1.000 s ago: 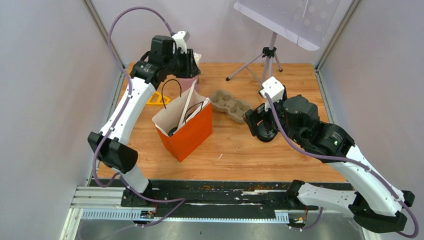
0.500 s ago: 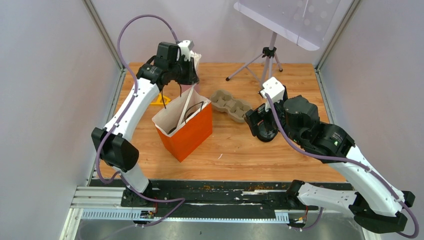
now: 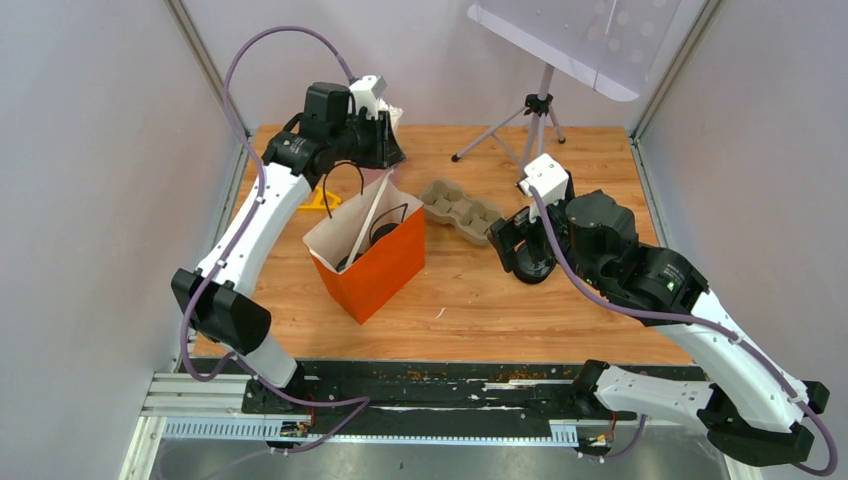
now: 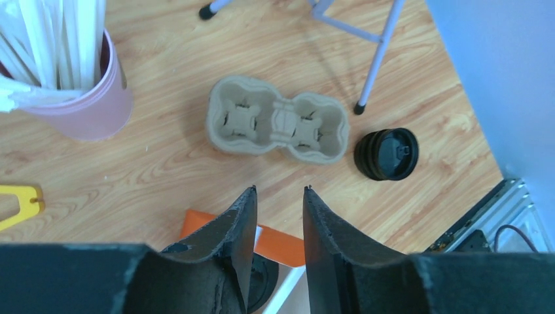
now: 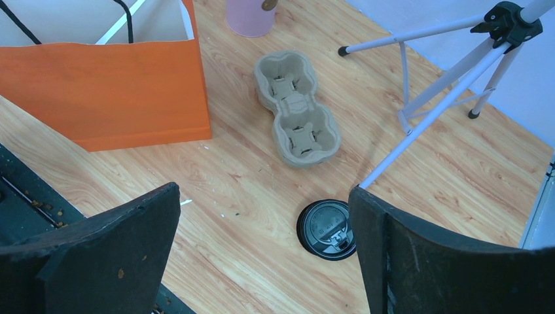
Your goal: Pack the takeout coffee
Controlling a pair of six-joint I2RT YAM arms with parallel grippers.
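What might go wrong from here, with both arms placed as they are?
The left gripper hangs over the orange paper bag; lowering might catch the white stick leaning inside and tip the bag. The right gripper, fingers wide open, hovers over the black round lid near a grey tripod leg; a swing could hit that leg.

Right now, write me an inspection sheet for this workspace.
Surface: wooden table, small white flecks.
Job's things: no cups in plain view; dark round shape inside the open orange bag, unclear.
Clutter: empty pulp tray; black lid near it, apart; pink cup of white sticks; yellow piece.
Grippers: left gripper slightly open, empty, above the bag's far side; right gripper wide open, empty, above the lid.
Cables: purple cable arching over the left arm; another along the right arm.
Surroundings: tripod, grey walls.
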